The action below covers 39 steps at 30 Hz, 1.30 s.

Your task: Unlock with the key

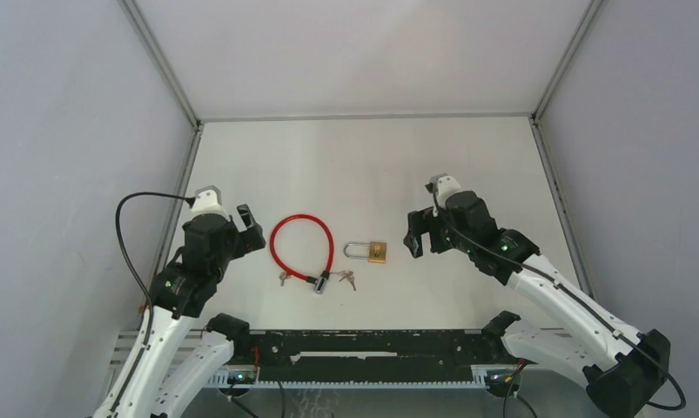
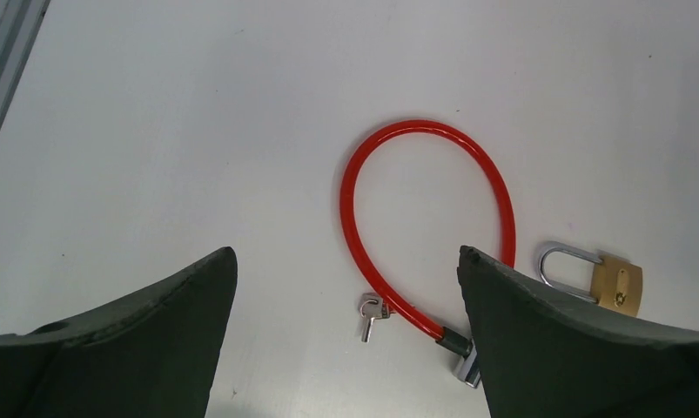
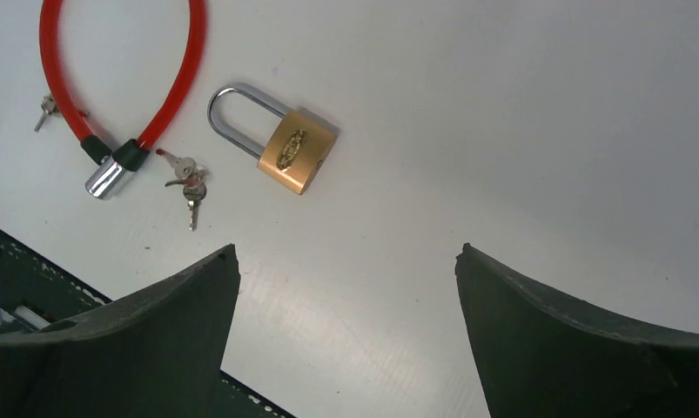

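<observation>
A brass padlock (image 1: 369, 251) with a steel shackle lies mid-table; it also shows in the right wrist view (image 3: 286, 145) and the left wrist view (image 2: 608, 282). A red cable lock (image 1: 300, 246) lies looped to its left, its steel barrel (image 1: 321, 282) at the near end. A small bunch of keys (image 1: 348, 279) lies by the barrel, also in the right wrist view (image 3: 187, 177). A single key (image 1: 284, 278) lies left of the cable, also in the left wrist view (image 2: 369, 312). My left gripper (image 1: 251, 228) is open, left of the cable. My right gripper (image 1: 417, 235) is open, right of the padlock.
A black rail (image 1: 363, 348) runs along the near table edge between the arm bases. Grey walls with metal frame strips (image 1: 178, 200) enclose the white table (image 1: 363, 165) on the left, right and back.
</observation>
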Each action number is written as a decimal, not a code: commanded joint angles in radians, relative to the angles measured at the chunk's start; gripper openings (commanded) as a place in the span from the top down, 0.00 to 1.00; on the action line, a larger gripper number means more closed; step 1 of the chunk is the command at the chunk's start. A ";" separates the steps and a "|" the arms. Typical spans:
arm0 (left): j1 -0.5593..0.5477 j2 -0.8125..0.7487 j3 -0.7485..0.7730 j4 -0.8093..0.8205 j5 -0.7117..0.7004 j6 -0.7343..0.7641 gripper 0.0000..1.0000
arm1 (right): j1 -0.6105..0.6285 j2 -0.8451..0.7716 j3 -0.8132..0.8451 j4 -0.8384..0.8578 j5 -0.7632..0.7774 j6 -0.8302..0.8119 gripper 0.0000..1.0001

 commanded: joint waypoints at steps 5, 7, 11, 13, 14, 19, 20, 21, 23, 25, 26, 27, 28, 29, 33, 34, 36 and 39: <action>-0.021 0.016 0.018 0.002 -0.039 -0.008 0.00 | 0.125 0.074 0.007 0.083 -0.050 -0.255 0.01; -0.022 -0.002 0.012 0.009 -0.021 0.004 0.00 | 0.141 0.106 0.011 0.086 -0.078 -0.313 0.01; -0.022 -0.050 -0.011 0.032 -0.005 0.012 0.00 | 0.149 0.179 0.030 0.082 -0.138 -0.397 0.01; -0.022 -0.060 -0.014 0.036 0.005 0.013 0.00 | 0.150 0.220 0.043 0.065 -0.184 -0.453 0.01; -0.022 -0.060 -0.015 0.039 0.010 0.016 0.00 | 0.150 0.249 0.054 0.055 -0.205 -0.480 0.01; -0.022 -0.053 -0.014 0.044 0.035 0.023 0.00 | 0.153 0.386 0.122 -0.019 -0.250 -0.629 0.01; -0.022 -0.052 -0.016 0.047 0.039 0.025 0.00 | 0.152 0.410 0.135 -0.018 -0.246 -0.648 0.01; -0.022 -0.052 -0.017 0.049 0.042 0.025 0.00 | 0.149 0.435 0.149 -0.016 -0.245 -0.653 0.01; -0.022 -0.052 -0.017 0.050 0.046 0.026 0.00 | 0.141 0.491 0.185 -0.017 -0.253 -0.659 0.01; -0.022 -0.051 -0.018 0.053 0.051 0.029 0.00 | 0.142 0.556 0.228 -0.017 -0.253 -0.664 0.01; -0.022 -0.051 -0.019 0.054 0.053 0.029 0.00 | 0.142 0.591 0.254 -0.020 -0.253 -0.666 0.01; -0.022 -0.050 -0.020 0.055 0.055 0.029 0.00 | 0.142 0.627 0.281 -0.021 -0.251 -0.664 0.01; -0.023 -0.046 -0.020 0.055 0.056 0.031 0.00 | 0.142 0.665 0.307 -0.018 -0.245 -0.658 0.01; -0.023 -0.044 -0.019 0.055 0.056 0.031 0.00 | 0.139 0.699 0.340 -0.015 -0.238 -0.651 0.01; -0.022 -0.041 -0.017 0.054 0.057 0.037 0.00 | 0.126 0.832 0.423 -0.026 -0.224 -0.632 0.01; -0.022 -0.041 -0.016 0.054 0.055 0.037 0.00 | 0.121 0.851 0.432 -0.026 -0.223 -0.627 0.01; -0.022 -0.043 -0.016 0.051 0.046 0.037 0.00 | 0.113 0.877 0.438 -0.022 -0.230 -0.617 0.01; -0.022 -0.046 -0.017 0.052 0.045 0.037 0.00 | 0.115 0.907 0.439 -0.013 -0.235 -0.603 0.01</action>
